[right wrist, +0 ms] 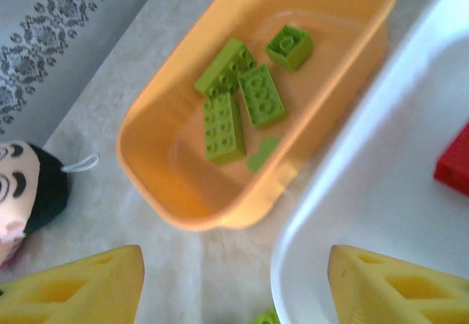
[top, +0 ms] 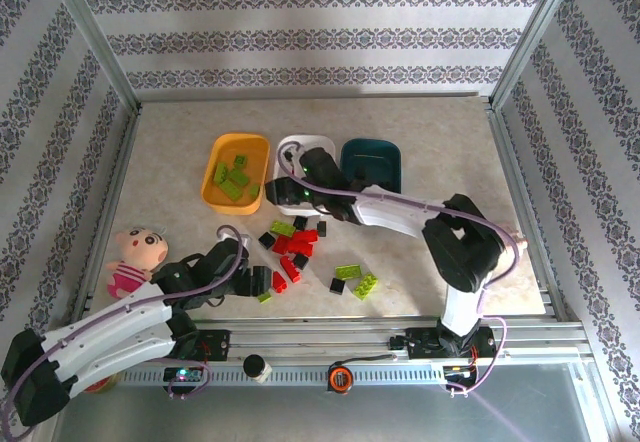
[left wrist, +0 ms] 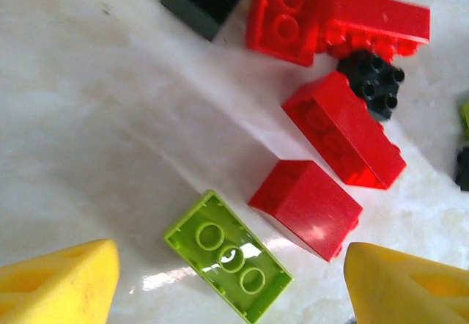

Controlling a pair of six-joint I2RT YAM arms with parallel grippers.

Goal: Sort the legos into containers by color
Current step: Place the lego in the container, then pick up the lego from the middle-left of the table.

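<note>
A loose heap of red, black and lime legos (top: 291, 245) lies mid-table, with two lime bricks (top: 357, 279) to its right. My left gripper (top: 262, 284) is open at the heap's near-left edge. Its yellow fingers (left wrist: 58, 284) straddle an upside-down lime brick (left wrist: 227, 256), with a red brick (left wrist: 305, 208) just beside it. My right gripper (top: 284, 193) hovers open and empty over the gap between the orange-yellow tray (right wrist: 183, 199) and the white tray (right wrist: 344, 207). Several lime bricks (right wrist: 234, 104) lie in the orange tray. A red brick (right wrist: 454, 161) lies in the white tray. The dark teal tray (top: 373, 163) stands furthest right.
A pink-and-cream doll (top: 135, 256) lies left of the heap, its head (right wrist: 22, 192) near my left wrist. Metal frame posts and patterned walls close off the sides and back. A rail with small fittings runs along the near edge.
</note>
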